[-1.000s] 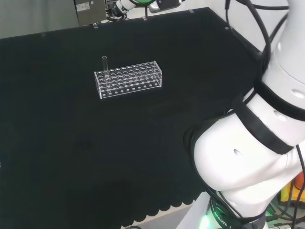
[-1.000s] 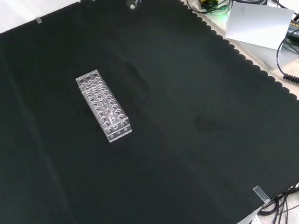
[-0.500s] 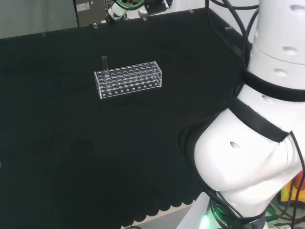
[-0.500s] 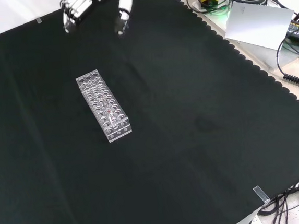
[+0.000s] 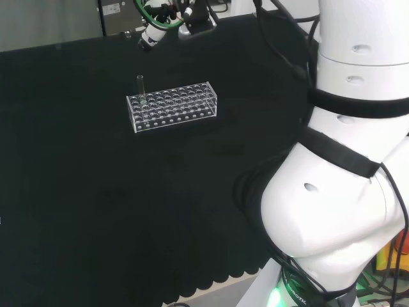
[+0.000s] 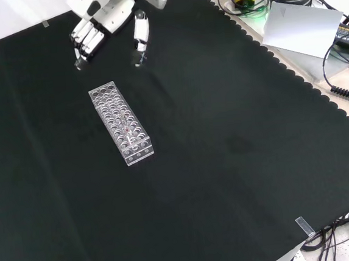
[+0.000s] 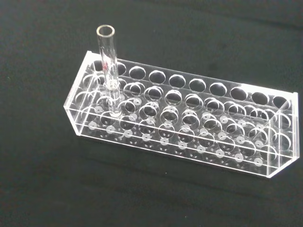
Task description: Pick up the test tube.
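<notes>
Hand above rack, test tube not yet picked up.
I see the hand (image 6: pixel 105 20) empty with fingers straight, apart from the clear rack (image 6: pixel 122 123); 1 test tube (image 7: pixel 108 71) stands upright in the second hole from one end. No readable print; tube barely visible in front view.

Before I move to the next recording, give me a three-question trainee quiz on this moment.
1. True or false: the robot hand already holds the clear glass test tube.
2. The tube stands in the clear plastic rack with rows of round holes:
A) upright near one end
B) tilted across the middle
C) flat on the black cloth
3. In the front view, the robot hand hangs beyond the rack's ____ end, fingers straight.

Key: 1 false, it is apart from the rack, fingers spread; 2 A; 3 far (upper).
</notes>
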Action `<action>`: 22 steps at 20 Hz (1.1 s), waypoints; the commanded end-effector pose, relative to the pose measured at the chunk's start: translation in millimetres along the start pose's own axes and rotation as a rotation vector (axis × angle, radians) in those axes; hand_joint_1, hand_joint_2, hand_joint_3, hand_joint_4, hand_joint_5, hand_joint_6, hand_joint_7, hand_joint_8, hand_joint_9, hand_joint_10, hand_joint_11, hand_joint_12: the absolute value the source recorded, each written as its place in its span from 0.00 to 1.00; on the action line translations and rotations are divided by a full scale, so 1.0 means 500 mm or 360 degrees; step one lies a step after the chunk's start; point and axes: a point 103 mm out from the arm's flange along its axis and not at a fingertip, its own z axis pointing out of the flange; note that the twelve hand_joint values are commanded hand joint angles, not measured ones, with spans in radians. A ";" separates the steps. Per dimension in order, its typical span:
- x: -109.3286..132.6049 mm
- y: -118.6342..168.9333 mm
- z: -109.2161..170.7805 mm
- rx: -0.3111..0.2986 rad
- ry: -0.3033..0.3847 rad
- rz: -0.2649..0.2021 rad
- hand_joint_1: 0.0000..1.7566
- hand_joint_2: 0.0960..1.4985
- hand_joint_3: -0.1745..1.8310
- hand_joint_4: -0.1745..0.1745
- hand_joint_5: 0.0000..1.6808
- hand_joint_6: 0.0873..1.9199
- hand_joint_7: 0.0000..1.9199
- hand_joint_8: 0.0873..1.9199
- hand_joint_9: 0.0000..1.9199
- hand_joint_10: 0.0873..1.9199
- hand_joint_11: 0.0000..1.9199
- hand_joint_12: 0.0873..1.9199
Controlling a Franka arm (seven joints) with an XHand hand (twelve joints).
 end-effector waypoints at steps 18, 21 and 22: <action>0.092 0.119 0.061 0.0170 -0.0172 -0.0143 0.43 0.62 0.12 0.09 0.30 0.02 0.33 0.43 0.23 0.42 0.00 0.80; 0.100 0.129 0.070 0.0188 -0.0204 -0.0156 0.45 0.61 0.13 0.08 0.31 0.04 0.34 0.43 0.24 0.41 0.00 0.81; 0.102 0.131 0.072 0.0191 -0.0214 -0.0159 0.45 0.61 0.13 0.07 0.32 0.04 0.35 0.44 0.25 0.41 0.00 0.81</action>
